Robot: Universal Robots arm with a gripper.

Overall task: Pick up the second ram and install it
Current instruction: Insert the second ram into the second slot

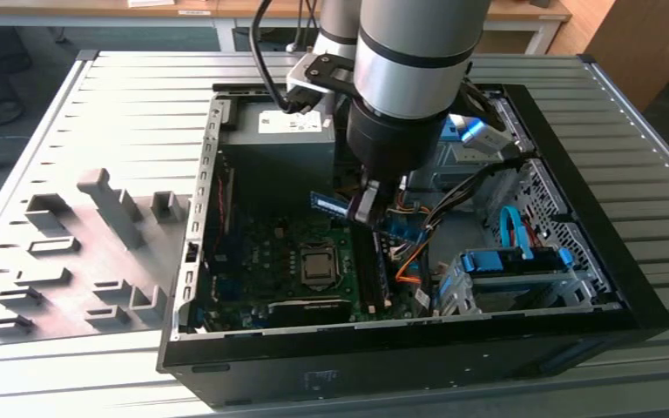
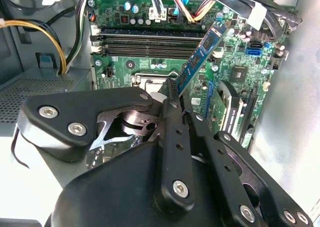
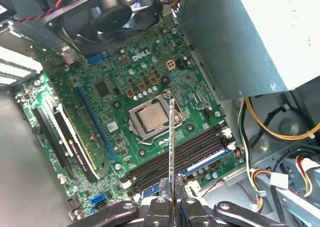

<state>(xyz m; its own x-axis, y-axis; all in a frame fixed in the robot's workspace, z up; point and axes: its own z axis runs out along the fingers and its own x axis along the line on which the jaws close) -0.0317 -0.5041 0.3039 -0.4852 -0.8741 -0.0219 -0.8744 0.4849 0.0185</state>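
One claw (image 2: 176,98) is clenching the second ram (image 2: 200,57), gripping it near its middle so the blue-green stick is jutting out past the fingertips. It is hanging on edge in the air, apart from the motherboard (image 3: 125,72). Beyond the claw's tips, the black memory slots (image 3: 195,149) are lying beside the CPU socket (image 3: 150,118), and the stick is not seated in any of them.
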